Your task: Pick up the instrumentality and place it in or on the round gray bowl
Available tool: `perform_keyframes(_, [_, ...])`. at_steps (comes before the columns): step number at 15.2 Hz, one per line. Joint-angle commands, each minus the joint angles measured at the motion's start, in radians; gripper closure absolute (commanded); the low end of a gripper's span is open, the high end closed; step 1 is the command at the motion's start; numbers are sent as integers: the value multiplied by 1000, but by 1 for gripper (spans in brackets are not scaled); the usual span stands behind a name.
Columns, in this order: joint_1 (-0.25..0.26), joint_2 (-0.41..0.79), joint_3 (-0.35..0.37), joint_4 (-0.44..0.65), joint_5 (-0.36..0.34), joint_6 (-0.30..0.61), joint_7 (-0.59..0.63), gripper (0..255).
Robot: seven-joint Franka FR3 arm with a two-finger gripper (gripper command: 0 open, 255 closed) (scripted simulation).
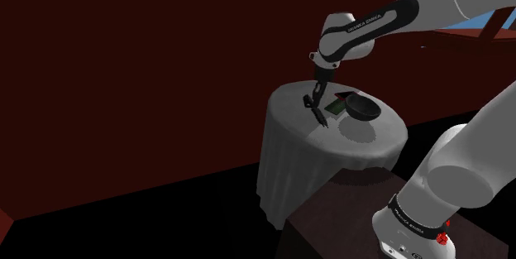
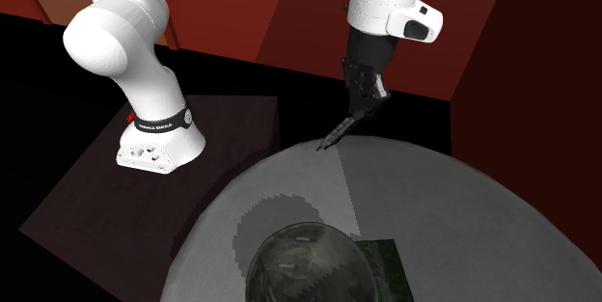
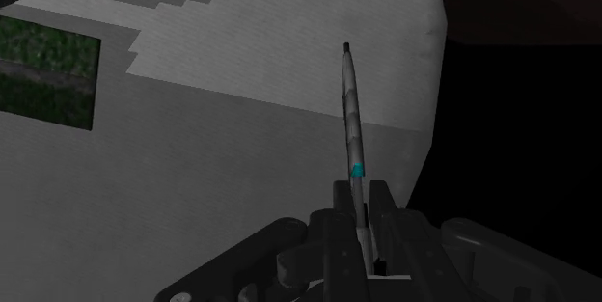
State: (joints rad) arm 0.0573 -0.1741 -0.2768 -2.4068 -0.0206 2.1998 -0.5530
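Though slim, mottled grey pen [image 3: 351,107]

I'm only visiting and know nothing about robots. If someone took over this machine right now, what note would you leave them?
Pincer: shut on the thin pen-like stick, which points out past the fingertips.
Stick: held over the cloth-covered round table, near its edge. I cannot tell whether its tip touches the cloth.
Bowl: dark and round, on the same table beside a flat green item. The stick is not in it.
Done: the stick is grasped.
Left: carry it over to the bowl and release it there.
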Motion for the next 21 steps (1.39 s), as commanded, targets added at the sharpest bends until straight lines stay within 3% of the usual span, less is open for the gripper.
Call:
perform_keyframes(1, [0,-16,2,14,-4,-30,5,255])
perform_keyframes(11, [-2,-75,12,91,-17,-164,19,255])
perform_keyframes(21, [-108,-48,-149,158,-58,-201,-229,255])
